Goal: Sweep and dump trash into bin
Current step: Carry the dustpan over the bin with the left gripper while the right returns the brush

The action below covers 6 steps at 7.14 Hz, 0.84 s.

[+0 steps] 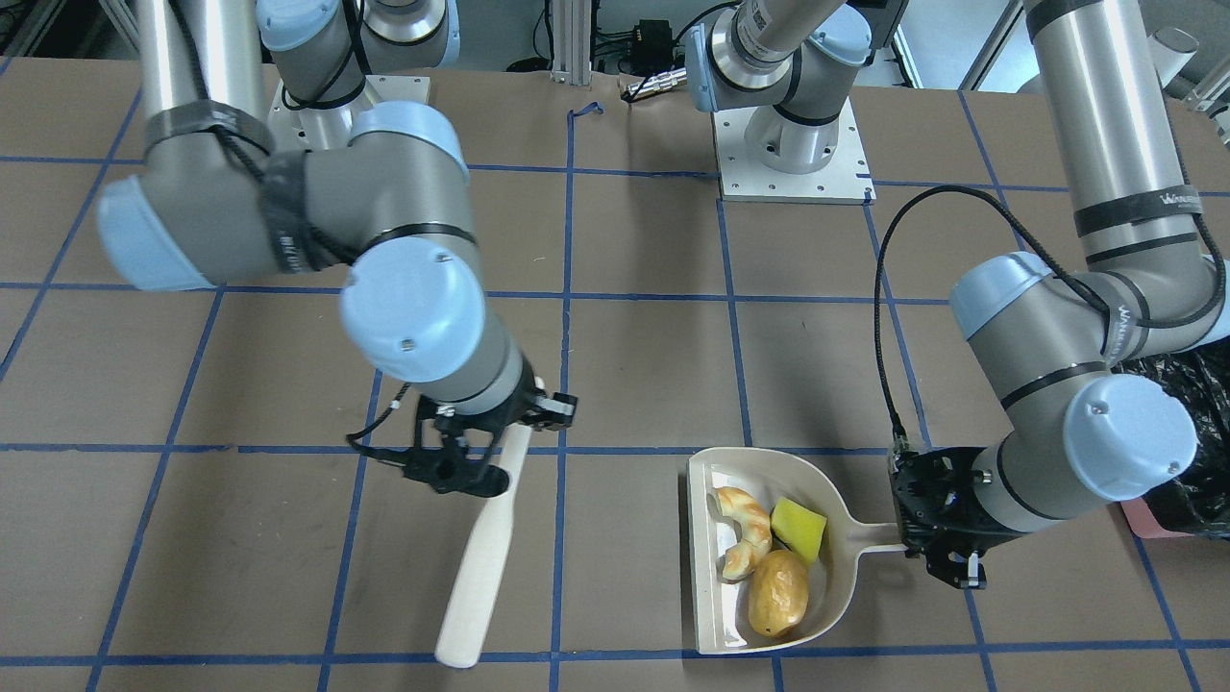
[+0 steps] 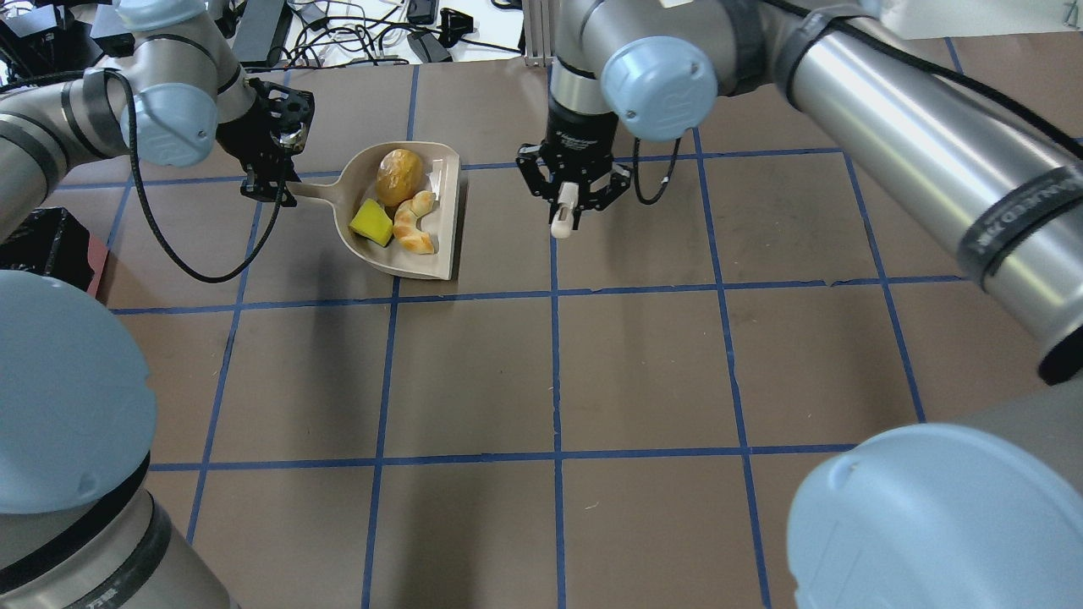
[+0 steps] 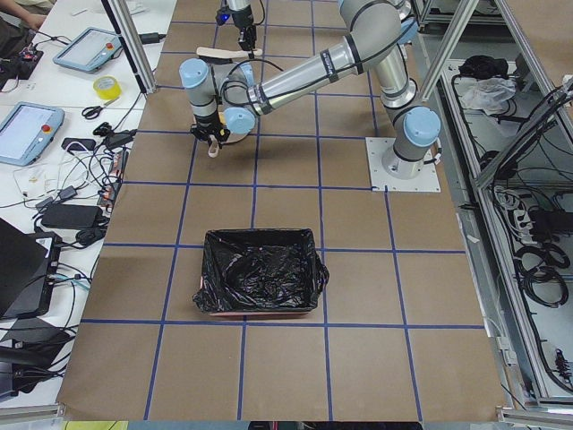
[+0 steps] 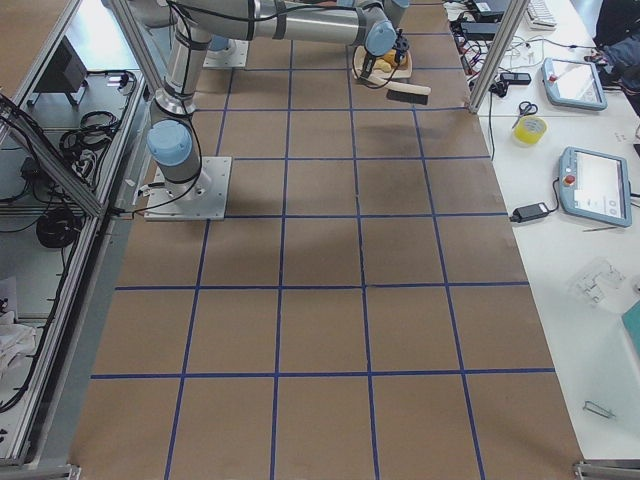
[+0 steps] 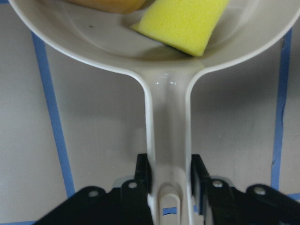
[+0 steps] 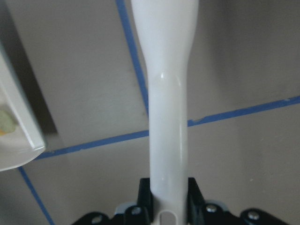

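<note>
A brown paper-covered table (image 2: 643, 372) is marked into squares by blue tape lines (image 2: 556, 381). A beige plastic dustpan (image 1: 701, 596), scoop-shaped with a short handle, has its flat open mouth turned toward a cream long-handled brush (image 1: 480, 577), which slants across a tape line, apart from the pan. A white side bench (image 3: 54, 90) holds a grey tablet (image 3: 89, 47) (screen up), a second tablet (image 3: 27, 130), a yellow tape roll (image 3: 106, 87), scissors (image 3: 92, 111) just beside the roll, and tangled black cables (image 3: 85, 170).
</note>
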Motion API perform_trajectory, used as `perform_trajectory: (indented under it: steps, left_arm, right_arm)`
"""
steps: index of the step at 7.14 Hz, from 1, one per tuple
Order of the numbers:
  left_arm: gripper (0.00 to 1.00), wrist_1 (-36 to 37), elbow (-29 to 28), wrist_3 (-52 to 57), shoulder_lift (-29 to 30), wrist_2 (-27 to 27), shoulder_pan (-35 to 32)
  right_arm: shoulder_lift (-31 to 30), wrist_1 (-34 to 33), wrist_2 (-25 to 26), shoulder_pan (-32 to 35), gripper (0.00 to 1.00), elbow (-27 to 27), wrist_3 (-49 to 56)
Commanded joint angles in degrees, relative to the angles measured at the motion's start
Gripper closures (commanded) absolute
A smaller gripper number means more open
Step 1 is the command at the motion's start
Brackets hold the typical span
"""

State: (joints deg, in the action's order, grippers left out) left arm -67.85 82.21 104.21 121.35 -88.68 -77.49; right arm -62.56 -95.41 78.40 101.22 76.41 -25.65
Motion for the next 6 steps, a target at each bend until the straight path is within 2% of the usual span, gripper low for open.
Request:
perform_trajectory:
  steps: [1,2,3,4,6]
  left_arm:
    - [1.0,-3.23,-0.12,3.34,-2.42,1.14,3.38]
    - [1.0,-5.78,-0.2,4.67,-4.26,1.05,4.53]
    - [1.0,-9.54,-1.34,6.25,-6.19,0.79,6.63]
    - [1.0,-14.28,-3.61,10.79,-7.43,0.79,9.69]
    - [1.0,-22.89,-9.84,22.81,-7.01,1.14,19.95]
  right_arm:
    - [-5.7,0.14,0.08,-13.18,1.0,7.31,14.05]
    - [-8.08,0.31,0.26,-18.38,1.0,11.7,22.4]
    - [-9.84,0.14,2.52,-24.17,1.0,15.92,32.23]
    - [-10.03,-0.38,7.85,-29.45,1.0,17.96,40.16]
    - [-8.38,-0.56,9.84,-36.15,1.0,18.6,49.01]
